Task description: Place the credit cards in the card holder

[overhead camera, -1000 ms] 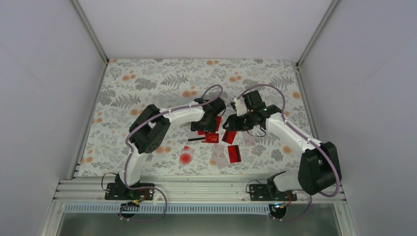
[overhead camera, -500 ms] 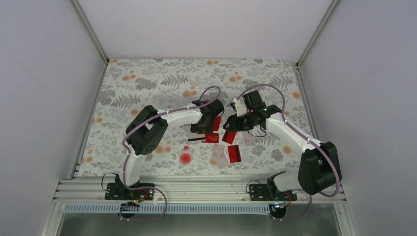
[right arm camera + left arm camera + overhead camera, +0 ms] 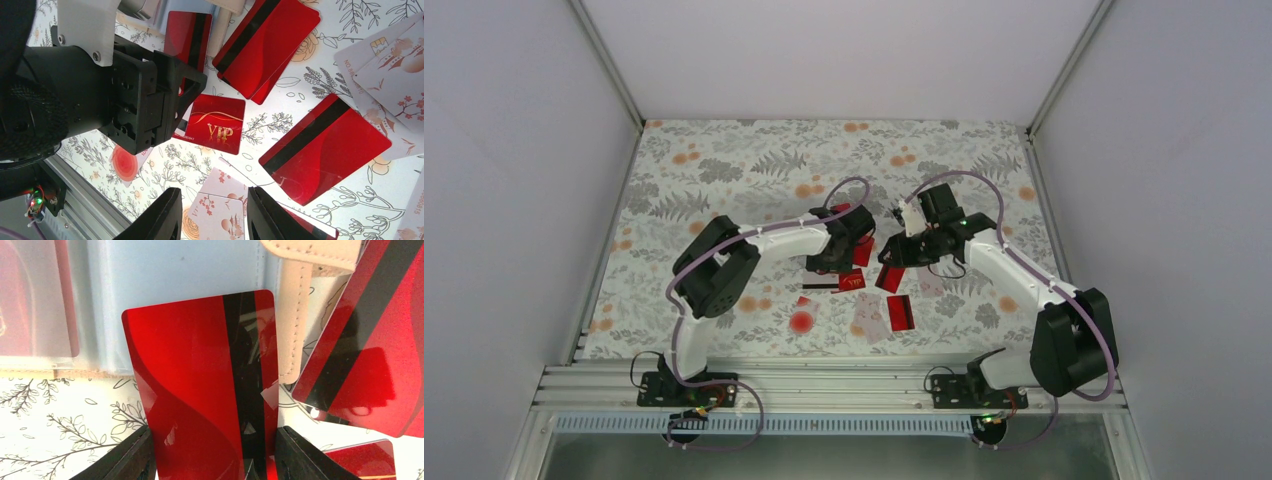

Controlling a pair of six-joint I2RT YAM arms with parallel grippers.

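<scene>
The left gripper (image 3: 215, 442) grips a red card (image 3: 200, 380) by its two long edges, one of the fingers (image 3: 140, 457) pressed to each side. The card's long axis and its black stripe run straight ahead from the fingertips. Dead ahead lies the holder (image 3: 175, 270), open on the floral cloth (image 3: 65, 425), and the card's far short edge already overlaps its light blue lining. Whether that edge has entered a slot or only rests on the lining cannot be told. A clear pocket (image 3: 35, 295) at the holder's left already shows a card behind the plastic. The tan strap (image 3: 291, 325) runs just beside the gripped card's right edge, and a loose striped card (image 3: 365, 340) lies just beyond it. The right gripper (image 3: 212, 200) hovers close by with its fingers apart and empty, above the scattered cards: a VIP card (image 3: 215, 130), a red striped one (image 3: 325, 145) and pale ones (image 3: 380, 65). The left arm is plainly the one lined up with the holder. The insertion looks like a push along the card's own length, away from the fingers and into the lining. The card would need to stay square to the slot mouth, and the strap, so near on the right, could catch its corner.
</scene>
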